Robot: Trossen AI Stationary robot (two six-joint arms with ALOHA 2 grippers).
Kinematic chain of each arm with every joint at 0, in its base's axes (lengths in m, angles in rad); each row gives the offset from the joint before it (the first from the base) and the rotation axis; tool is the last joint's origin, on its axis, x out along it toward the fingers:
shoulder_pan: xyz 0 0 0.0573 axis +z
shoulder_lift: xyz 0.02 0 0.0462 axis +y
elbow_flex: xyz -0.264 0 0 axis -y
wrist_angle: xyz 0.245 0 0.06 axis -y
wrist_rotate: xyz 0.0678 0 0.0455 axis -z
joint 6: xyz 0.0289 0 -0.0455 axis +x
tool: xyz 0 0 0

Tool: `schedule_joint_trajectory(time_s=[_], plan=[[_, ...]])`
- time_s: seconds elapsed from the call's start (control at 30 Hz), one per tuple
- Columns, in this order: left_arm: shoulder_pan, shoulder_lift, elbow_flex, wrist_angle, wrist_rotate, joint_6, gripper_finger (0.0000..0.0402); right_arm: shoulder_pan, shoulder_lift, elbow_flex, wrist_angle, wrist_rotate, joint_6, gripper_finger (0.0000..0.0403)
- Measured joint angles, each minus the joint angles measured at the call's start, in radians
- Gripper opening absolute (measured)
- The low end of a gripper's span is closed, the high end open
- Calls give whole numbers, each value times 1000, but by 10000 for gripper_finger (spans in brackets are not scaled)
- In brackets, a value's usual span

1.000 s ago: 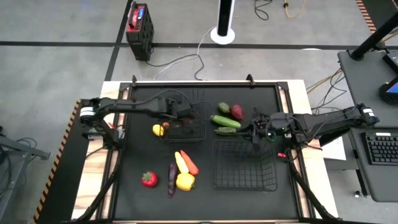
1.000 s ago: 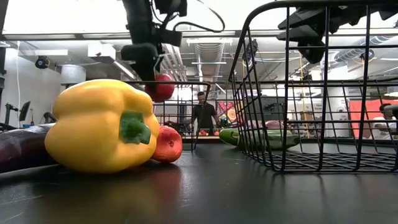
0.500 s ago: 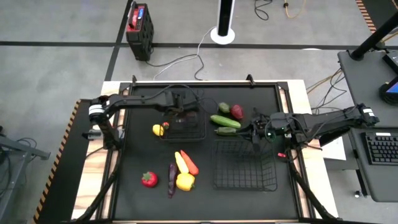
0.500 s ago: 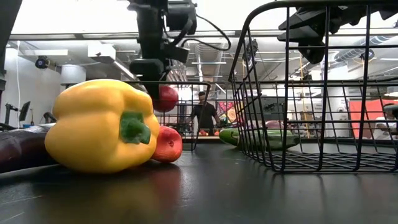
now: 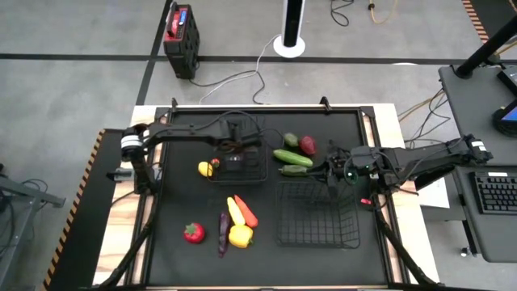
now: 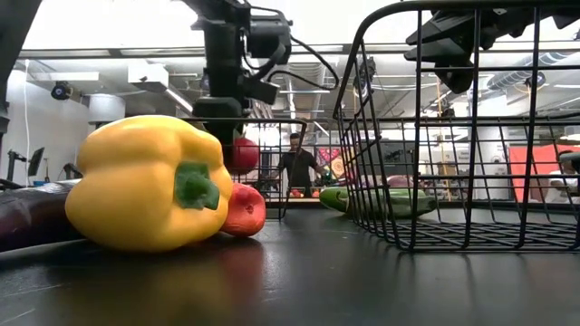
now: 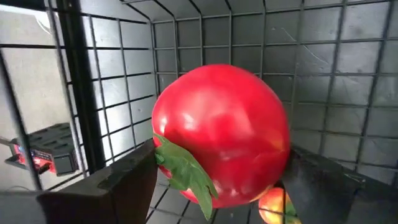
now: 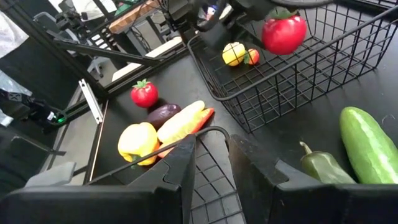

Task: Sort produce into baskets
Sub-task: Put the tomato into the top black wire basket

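My left gripper [image 5: 234, 151] is shut on a red tomato-like fruit with a green leaf [image 7: 221, 124], inside the walls of the left wire basket [image 5: 257, 173]. The fruit also shows in the low view [image 6: 241, 154] and in the right wrist view [image 8: 284, 34]. My right gripper [image 5: 329, 171] waits over the far rim of the right basket [image 5: 319, 234], its fingers a little apart and empty [image 8: 211, 146]. A small yellow fruit [image 5: 206, 169] lies at the left basket's left edge. My left gripper pinches the red fruit by two opposite sides [image 7: 163, 143] between its two fingers [image 7: 124, 180]. The fingers come from above, pointing down. The fruit hangs below the basket's rim and clear of its floor, its leaf end turned sideways.
A cucumber [image 5: 292, 157], a green pepper [image 5: 293, 170], another green piece [image 5: 291, 139] and a dark red piece [image 5: 308, 145] lie between the baskets. Near the front lie a yellow pepper [image 5: 241, 235], an eggplant [image 5: 224, 230], two long pieces [image 5: 241, 212] and a red fruit [image 5: 193, 233].
My left gripper has gone toward the table's right edge and then down, carrying the red fruit from above the left basket's rim to below it. It has stayed shut on the fruit.
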Motion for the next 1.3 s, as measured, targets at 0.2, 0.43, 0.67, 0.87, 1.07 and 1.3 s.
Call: schedule_joint_trajectory(time_s=[0.2,0.43,0.67,0.87,1.07,1.3], plan=[[12,34,0,5,0,-2,288,0,0,0,-1,0,-1,91],[36,35,0,7,10,5,288,0,0,0,-2,0,-2,91],[66,35,0,7,104,32,288,0,0,0,-2,0,-2,91],[88,35,0,13,104,41,288,0,0,0,-3,0,-2,91],[92,35,-1,18,109,57,288,0,0,0,-3,0,-2,91],[113,35,-2,25,275,106,288,0,0,0,-3,0,-2,91]])
